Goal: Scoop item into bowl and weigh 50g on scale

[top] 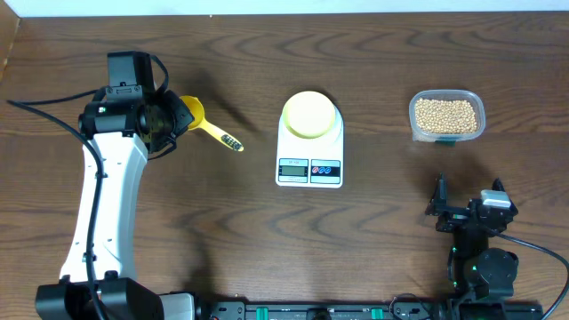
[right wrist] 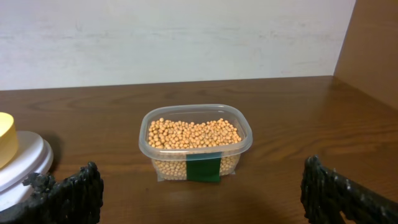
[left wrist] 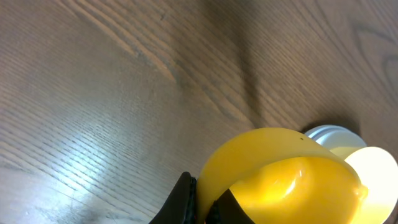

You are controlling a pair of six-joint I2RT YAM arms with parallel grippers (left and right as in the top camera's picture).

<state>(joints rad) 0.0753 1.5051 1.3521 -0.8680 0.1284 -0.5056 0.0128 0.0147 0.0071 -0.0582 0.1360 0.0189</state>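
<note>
My left gripper (top: 178, 118) sits at the table's left, shut on the rim of a bright yellow scoop (top: 210, 128) whose handle points right toward the scale. In the left wrist view the scoop's cup (left wrist: 283, 177) fills the lower right, and the rim is pinched between the black fingers (left wrist: 186, 199). The pale yellow-green bowl (top: 309, 114) stands on the white scale (top: 309, 164) at centre. Tan beans (top: 446, 113) fill a clear tub (right wrist: 194, 163) at back right. My right gripper (top: 468, 192) rests open near the front right, facing the tub with nothing between its fingers (right wrist: 68, 193).
A black cable (top: 40, 111) trails from the left arm across the back left. The bowl (right wrist: 5, 140) and scale plate (right wrist: 25, 160) show at the right wrist view's left edge. A pale wall (right wrist: 186, 37) stands behind the table.
</note>
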